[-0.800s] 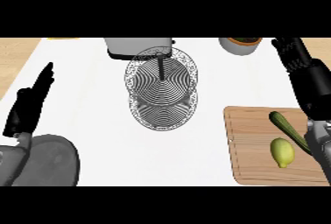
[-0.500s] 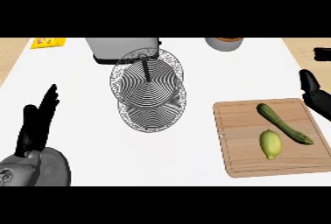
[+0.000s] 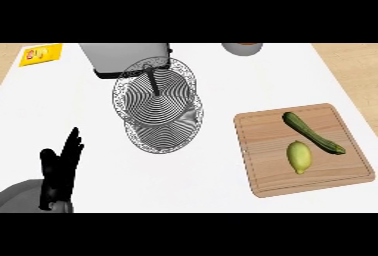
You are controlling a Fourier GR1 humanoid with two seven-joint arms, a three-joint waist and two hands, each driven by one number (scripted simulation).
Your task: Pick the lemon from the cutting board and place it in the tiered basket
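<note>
A yellow lemon [image 3: 299,156] lies on the wooden cutting board [image 3: 266,145] at the right, next to a green cucumber [image 3: 313,132]. The wire tiered basket [image 3: 156,110] stands left of the board, in the middle of the counter, with nothing in it. My left hand [image 3: 59,172] shows at the lower left, open with its fingers straight and pointing up, far from the lemon. My right hand does not show.
A grey toaster [image 3: 125,57] stands behind the basket. A small bowl [image 3: 242,48] sits at the far edge, and a yellow packet [image 3: 38,55] lies at the far left. White counter lies between the basket and the board.
The view has shifted, so the board and the basket sit further left in it. My right arm has left the picture at the right. My left hand stays open at the lower left.
</note>
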